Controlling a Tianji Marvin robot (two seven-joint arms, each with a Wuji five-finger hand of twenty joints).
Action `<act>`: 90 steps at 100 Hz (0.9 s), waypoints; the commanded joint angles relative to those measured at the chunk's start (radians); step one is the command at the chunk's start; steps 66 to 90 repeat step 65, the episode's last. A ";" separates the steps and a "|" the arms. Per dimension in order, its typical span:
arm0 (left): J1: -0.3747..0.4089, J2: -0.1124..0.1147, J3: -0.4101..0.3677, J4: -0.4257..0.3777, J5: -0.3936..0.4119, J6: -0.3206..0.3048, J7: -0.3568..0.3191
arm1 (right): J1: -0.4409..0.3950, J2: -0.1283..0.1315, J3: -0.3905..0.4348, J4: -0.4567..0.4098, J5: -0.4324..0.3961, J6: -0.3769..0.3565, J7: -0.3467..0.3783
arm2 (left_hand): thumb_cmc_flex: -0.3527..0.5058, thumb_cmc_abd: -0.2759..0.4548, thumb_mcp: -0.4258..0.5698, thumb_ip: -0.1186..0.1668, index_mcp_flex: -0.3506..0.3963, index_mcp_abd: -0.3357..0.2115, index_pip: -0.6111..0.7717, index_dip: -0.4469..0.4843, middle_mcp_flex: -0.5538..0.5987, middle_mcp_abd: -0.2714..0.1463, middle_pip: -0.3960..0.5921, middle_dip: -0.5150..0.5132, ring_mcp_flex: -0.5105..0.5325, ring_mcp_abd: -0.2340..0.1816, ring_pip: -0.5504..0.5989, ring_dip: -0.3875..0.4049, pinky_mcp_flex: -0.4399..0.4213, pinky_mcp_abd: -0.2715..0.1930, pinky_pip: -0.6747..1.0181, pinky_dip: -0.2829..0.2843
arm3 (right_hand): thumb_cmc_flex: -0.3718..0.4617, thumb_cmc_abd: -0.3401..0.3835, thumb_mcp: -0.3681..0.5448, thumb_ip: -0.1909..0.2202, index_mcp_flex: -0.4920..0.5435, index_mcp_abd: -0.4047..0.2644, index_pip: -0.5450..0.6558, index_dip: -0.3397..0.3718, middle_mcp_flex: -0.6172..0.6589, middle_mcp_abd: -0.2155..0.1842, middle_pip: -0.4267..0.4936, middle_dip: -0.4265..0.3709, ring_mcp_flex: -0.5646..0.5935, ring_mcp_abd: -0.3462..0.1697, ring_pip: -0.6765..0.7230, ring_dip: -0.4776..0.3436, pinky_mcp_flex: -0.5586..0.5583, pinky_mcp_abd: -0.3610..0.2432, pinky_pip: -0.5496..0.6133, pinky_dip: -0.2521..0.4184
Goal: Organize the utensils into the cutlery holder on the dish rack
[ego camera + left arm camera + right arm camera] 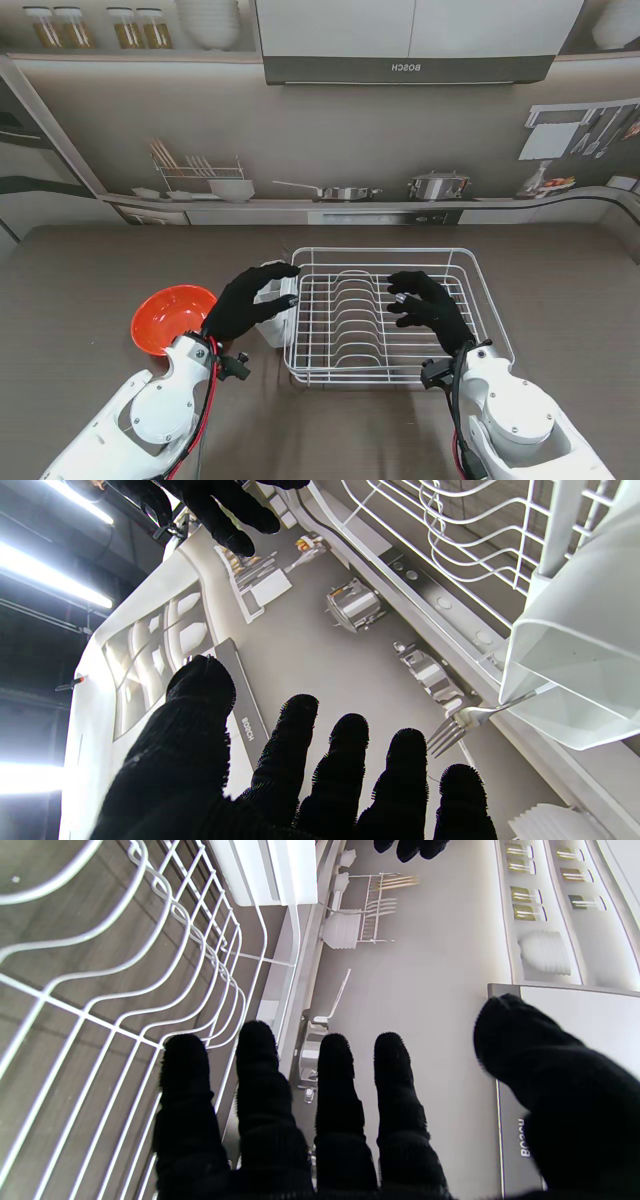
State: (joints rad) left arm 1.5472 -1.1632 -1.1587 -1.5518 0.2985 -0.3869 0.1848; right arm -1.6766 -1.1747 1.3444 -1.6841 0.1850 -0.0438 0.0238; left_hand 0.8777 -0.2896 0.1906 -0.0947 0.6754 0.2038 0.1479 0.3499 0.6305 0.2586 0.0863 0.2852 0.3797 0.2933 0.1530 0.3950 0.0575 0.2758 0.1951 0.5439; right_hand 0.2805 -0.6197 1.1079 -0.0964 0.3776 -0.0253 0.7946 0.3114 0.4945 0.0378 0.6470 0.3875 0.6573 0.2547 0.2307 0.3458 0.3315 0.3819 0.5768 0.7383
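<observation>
Fork [470, 719] sits in the cutlery holder [272, 312], tines poking out past its rim. Holder is translucent white, hooked on the left outer side of the white wire dish rack [395, 312], which stands mid-desk [90, 280]. Left hand [243, 300] over the holder, fingers [295, 750] spread, gripping nothing. Right hand [428, 305] above the rack's right half, fingers [257, 1075] extended and apart, empty. Orange bowl [172, 316] on the desk left of the holder.

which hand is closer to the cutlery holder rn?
Left. The left hand hangs directly over the cutlery holder at the dish rack's left edge; the right hand hovers over the rack's right half, open.
</observation>
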 commanded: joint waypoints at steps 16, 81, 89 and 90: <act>0.023 -0.013 0.002 -0.018 -0.024 0.011 -0.006 | -0.011 0.007 0.004 -0.013 -0.025 -0.020 0.027 | 0.023 0.041 -0.047 0.035 -0.015 0.007 -0.010 -0.009 -0.021 -0.016 -0.005 -0.007 -0.018 -0.019 -0.021 -0.015 -0.007 -0.042 -0.031 -0.003 | 0.003 -0.056 -0.032 -0.014 -0.030 -0.046 -0.003 -0.022 -0.027 -0.054 0.000 0.003 -0.017 -0.044 -0.005 0.003 -0.005 -0.034 -0.018 0.017; 0.036 -0.013 -0.001 -0.026 -0.030 0.020 -0.006 | -0.019 0.014 0.011 -0.019 -0.050 -0.041 0.043 | 0.040 0.052 -0.086 0.040 -0.011 0.007 -0.008 -0.011 -0.016 -0.014 -0.005 -0.003 -0.018 -0.017 -0.022 -0.016 -0.012 -0.040 -0.031 -0.003 | 0.005 -0.084 -0.037 -0.018 -0.038 -0.047 -0.007 -0.026 -0.031 -0.068 -0.001 0.004 -0.023 -0.053 0.000 0.001 -0.008 -0.046 -0.025 0.017; 0.036 -0.013 -0.001 -0.026 -0.030 0.020 -0.006 | -0.019 0.014 0.011 -0.019 -0.050 -0.041 0.043 | 0.040 0.052 -0.086 0.040 -0.011 0.007 -0.008 -0.011 -0.016 -0.014 -0.005 -0.003 -0.018 -0.017 -0.022 -0.016 -0.012 -0.040 -0.031 -0.003 | 0.005 -0.084 -0.037 -0.018 -0.038 -0.047 -0.007 -0.026 -0.031 -0.068 -0.001 0.004 -0.023 -0.053 0.000 0.001 -0.008 -0.046 -0.025 0.017; 0.036 -0.013 -0.001 -0.026 -0.030 0.020 -0.006 | -0.019 0.014 0.011 -0.019 -0.050 -0.041 0.043 | 0.040 0.052 -0.086 0.040 -0.011 0.007 -0.008 -0.011 -0.016 -0.014 -0.005 -0.003 -0.018 -0.017 -0.022 -0.016 -0.012 -0.040 -0.031 -0.003 | 0.005 -0.084 -0.037 -0.018 -0.038 -0.047 -0.007 -0.026 -0.031 -0.068 -0.001 0.004 -0.023 -0.053 0.000 0.001 -0.008 -0.046 -0.025 0.017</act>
